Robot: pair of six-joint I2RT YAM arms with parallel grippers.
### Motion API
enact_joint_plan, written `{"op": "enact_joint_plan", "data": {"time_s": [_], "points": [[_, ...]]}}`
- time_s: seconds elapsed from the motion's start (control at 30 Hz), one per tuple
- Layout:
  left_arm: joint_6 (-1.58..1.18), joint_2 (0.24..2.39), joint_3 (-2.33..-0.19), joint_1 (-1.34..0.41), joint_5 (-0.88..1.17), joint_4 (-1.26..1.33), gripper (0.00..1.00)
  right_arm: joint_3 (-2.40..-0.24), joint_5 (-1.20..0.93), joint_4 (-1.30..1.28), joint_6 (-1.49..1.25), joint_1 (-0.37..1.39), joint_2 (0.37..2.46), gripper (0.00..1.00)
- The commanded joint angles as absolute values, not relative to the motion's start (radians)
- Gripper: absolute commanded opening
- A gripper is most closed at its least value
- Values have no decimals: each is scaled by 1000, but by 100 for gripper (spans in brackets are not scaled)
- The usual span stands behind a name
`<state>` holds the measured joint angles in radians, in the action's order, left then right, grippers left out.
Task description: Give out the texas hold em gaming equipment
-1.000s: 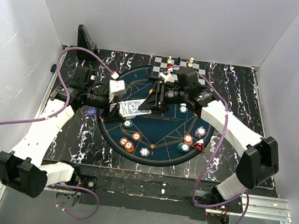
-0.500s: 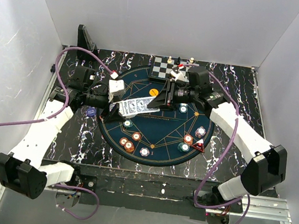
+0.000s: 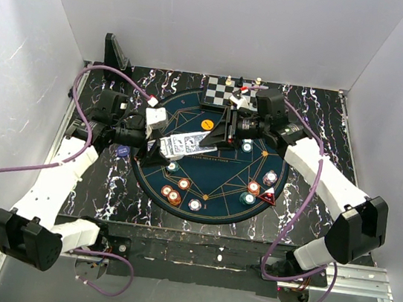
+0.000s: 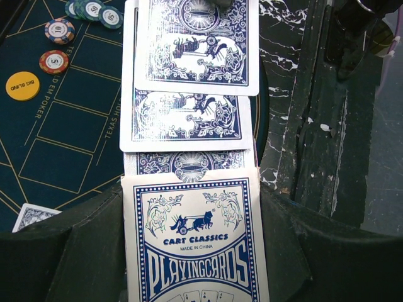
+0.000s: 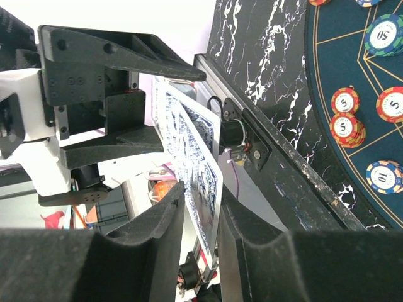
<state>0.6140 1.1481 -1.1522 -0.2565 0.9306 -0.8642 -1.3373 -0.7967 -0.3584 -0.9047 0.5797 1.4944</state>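
My left gripper (image 4: 195,251) holds the card box (image 4: 196,242) over the table's left-centre, cards fanning out of its mouth. My right gripper (image 5: 201,207) is pinched narrow on the top card (image 5: 200,189). I judge the draw should run straight along the deck, so only one card slides free. Chips (image 3: 173,194) lie toward the near edge.

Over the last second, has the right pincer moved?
Yes. The right pincer has pulled back toward the right and the chessboard, uncovering the yellow disc, with a card between its fingers.
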Motion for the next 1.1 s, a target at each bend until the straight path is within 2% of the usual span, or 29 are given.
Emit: {"op": "enact_joint_plan", "data": {"time_s": [0.0, 0.5, 0.77, 1.07], "points": [[575, 1114, -1126, -252, 979, -824, 0, -1393, -848, -337, -911, 569, 1448, 34], [554, 1118, -1121, -252, 973, -792, 0, -1417, -887, -377, -910, 561, 1431, 31], [522, 1117, -1140, -250, 1018, -778, 0, -1402, -890, -353, -926, 564, 1466, 34], [555, 1117, -1147, -252, 1048, -805, 0, -1430, -893, -351, -933, 575, 1502, 32]]}}
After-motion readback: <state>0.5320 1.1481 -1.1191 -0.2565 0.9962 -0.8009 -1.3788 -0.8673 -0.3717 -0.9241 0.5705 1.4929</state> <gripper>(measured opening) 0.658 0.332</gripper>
